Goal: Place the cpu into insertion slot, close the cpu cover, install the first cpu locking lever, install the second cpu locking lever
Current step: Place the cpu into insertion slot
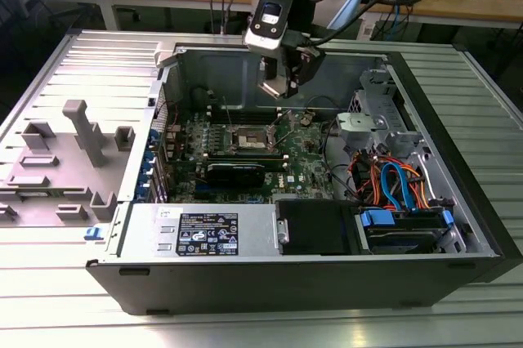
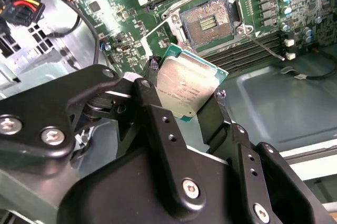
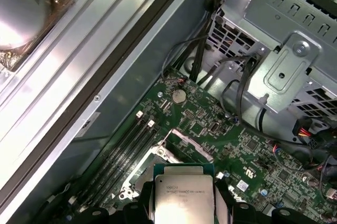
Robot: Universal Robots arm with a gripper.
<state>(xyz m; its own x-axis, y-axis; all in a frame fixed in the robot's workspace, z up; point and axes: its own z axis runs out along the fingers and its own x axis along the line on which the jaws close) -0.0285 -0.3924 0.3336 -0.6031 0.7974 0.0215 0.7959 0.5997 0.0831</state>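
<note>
The gripper (image 2: 185, 86) is closed on the cpu (image 3: 183, 199), gripping two opposite edges and holding it tilted above the board (image 2: 126, 29); the slot (image 2: 206, 21) lies uncovered, apart from the cpu.

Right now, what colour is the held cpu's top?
The cpu top is silver-grey, green-edged; second wrist view shows it best.
</note>
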